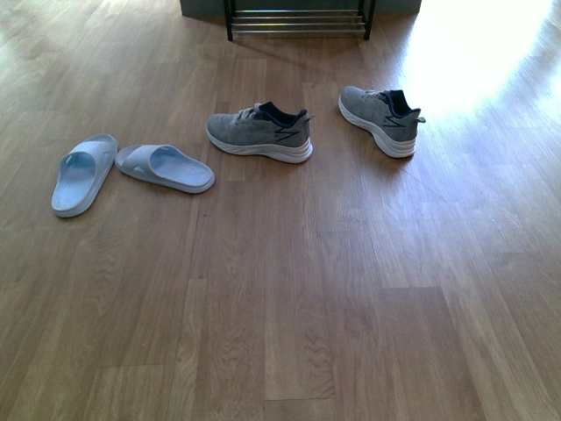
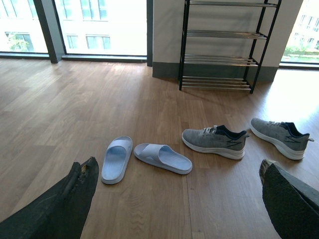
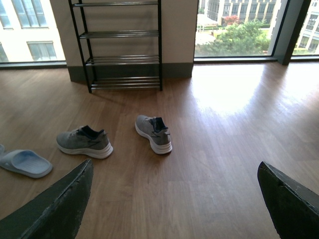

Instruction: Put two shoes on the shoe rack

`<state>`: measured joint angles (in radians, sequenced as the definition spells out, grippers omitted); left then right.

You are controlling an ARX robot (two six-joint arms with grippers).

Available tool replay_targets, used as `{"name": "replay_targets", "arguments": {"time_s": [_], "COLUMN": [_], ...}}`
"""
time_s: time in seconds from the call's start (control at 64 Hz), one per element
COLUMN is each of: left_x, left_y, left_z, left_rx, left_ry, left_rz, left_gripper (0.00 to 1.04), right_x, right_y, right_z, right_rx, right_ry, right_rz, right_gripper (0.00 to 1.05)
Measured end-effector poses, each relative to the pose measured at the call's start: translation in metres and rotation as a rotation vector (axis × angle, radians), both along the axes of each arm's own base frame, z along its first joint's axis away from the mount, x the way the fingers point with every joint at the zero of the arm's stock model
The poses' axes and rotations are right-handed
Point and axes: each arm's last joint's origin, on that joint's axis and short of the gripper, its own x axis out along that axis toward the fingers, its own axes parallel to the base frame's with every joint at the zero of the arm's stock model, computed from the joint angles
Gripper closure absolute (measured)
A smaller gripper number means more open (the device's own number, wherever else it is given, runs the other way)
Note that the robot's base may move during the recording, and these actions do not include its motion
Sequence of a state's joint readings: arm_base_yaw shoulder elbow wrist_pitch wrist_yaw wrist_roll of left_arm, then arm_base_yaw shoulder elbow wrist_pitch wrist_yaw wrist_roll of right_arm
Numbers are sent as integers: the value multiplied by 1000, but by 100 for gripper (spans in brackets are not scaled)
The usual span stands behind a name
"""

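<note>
Grey sneakers [image 1: 259, 133] and blue sandals [image 1: 166, 167] lie apart from the rack [image 1: 298, 24] — left hand [image 2: 175, 168], right hand [image 3: 175, 167] released.

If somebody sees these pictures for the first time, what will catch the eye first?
Four shoes lie scattered on the wooden floor: one grey sneaker near the middle, the other grey sneaker apart to its right, and two pale blue slides close together further left. Behind them the shoe rack stands against the wall with no shoe on its tiers. Bright sunlight glares on the floor at the right.
</note>
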<state>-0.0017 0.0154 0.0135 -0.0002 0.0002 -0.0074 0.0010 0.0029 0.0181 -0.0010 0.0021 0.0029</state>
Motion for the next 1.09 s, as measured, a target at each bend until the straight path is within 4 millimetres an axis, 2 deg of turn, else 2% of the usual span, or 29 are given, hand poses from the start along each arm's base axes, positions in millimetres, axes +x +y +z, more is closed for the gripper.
{"name": "replay_targets", "arguments": {"time_s": [1.094], "left_x": [0], "left_y": [0], "left_z": [0], "left_rx": [0], "left_ry": [0], "left_rz": [0], "left_gripper": [9], "right_x": [0], "right_y": [0], "right_z": [0], "right_rx": [0], "right_ry": [0], "right_rz": [0], "right_gripper": [9]}}
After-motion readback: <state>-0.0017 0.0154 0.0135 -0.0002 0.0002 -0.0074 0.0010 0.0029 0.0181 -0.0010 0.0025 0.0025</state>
